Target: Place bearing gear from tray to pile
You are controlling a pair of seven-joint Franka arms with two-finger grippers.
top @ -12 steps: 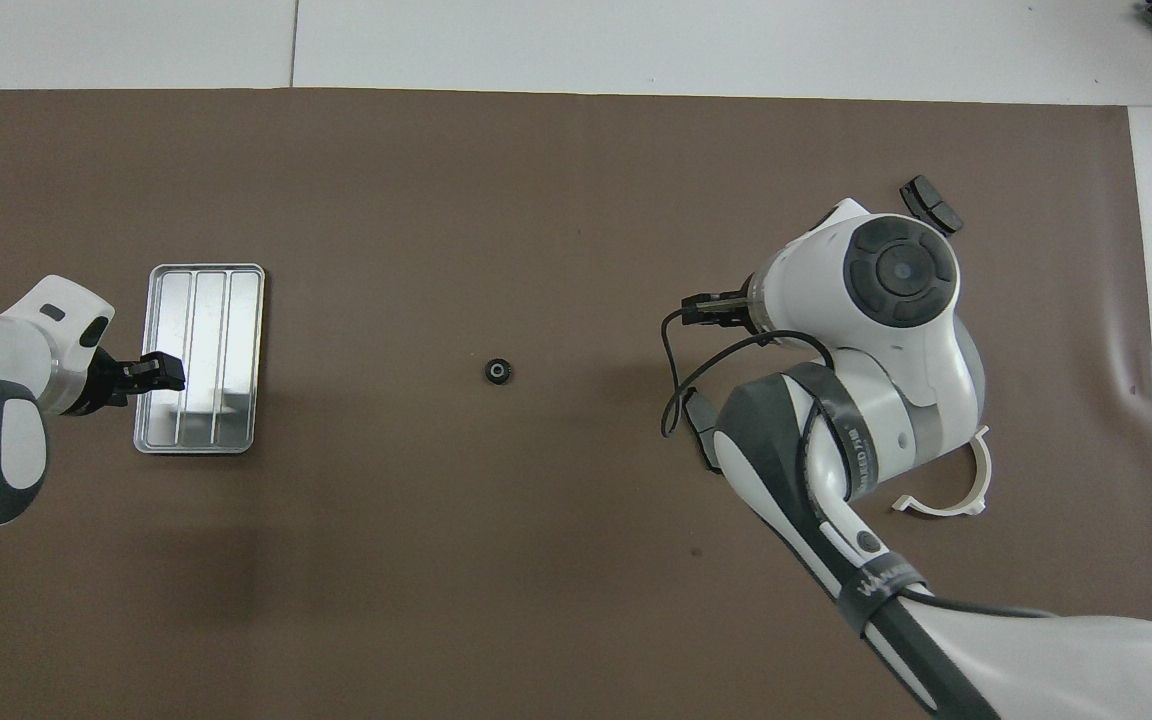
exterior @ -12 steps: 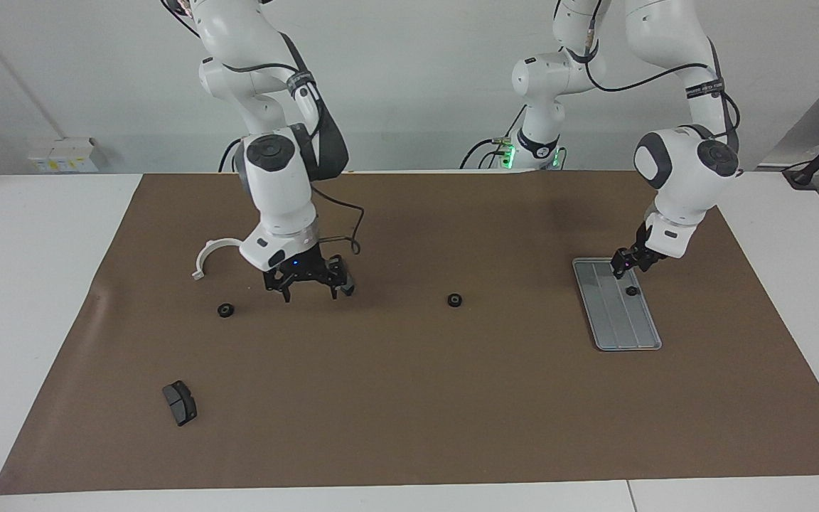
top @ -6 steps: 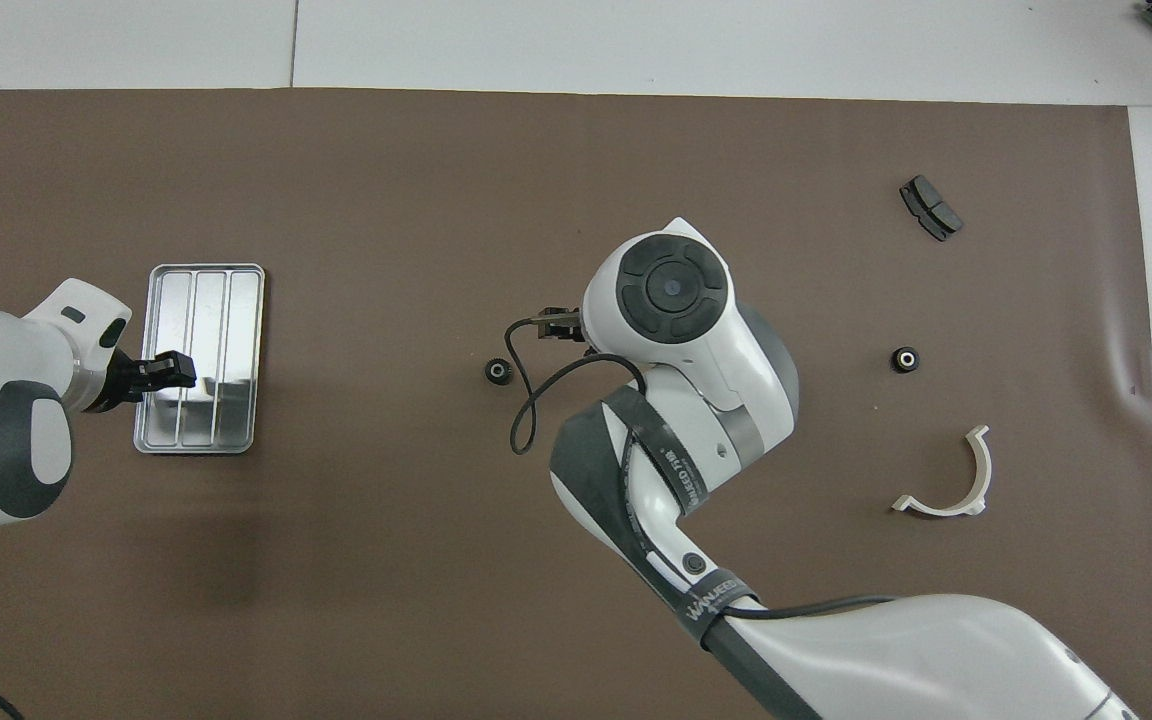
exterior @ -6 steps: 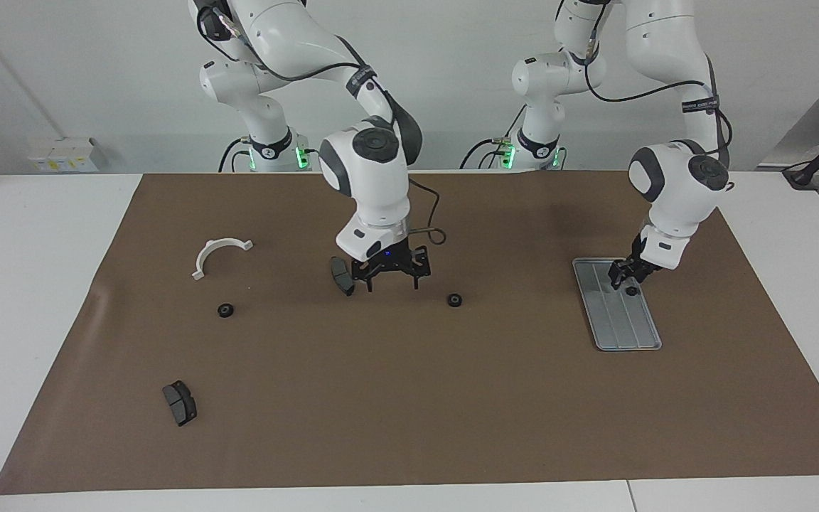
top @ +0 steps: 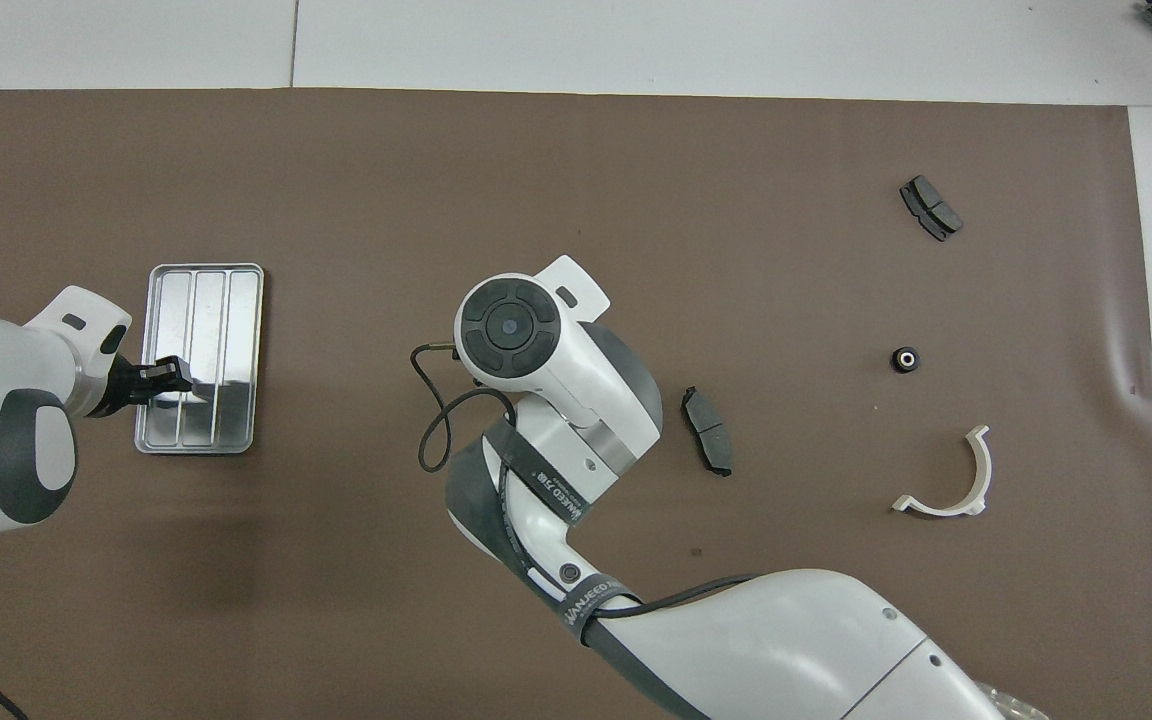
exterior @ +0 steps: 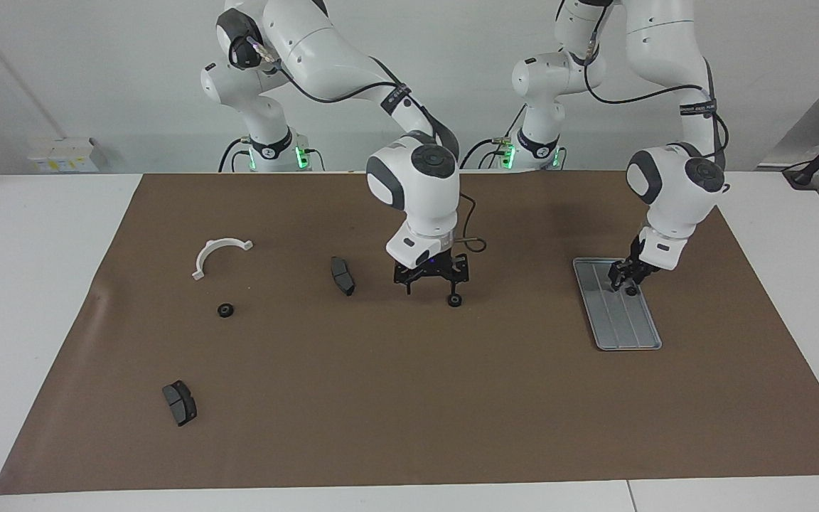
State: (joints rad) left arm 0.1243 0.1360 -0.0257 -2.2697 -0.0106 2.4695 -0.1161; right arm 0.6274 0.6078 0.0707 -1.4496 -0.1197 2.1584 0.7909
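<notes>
Lying lengthwise away from the robots, the tray (exterior: 623,323) holds a gear (exterior: 632,290) under the left fingers (exterior: 624,278), grip unclear.

You see one camera high across the brown paper-covered table (exterior: 409,398), facing both robots. The other looks steeply down from above their end. Both share the flat grey ridged metal tray (exterior: 617,313) (top: 198,355).

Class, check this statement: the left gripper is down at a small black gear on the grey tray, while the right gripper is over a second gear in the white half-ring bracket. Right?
One detail is wrong. The right gripper is over a gear on the bare brown mat, not in the white bracket, as the facing view shows. The left gripper is indeed at the gear on the tray.
</notes>
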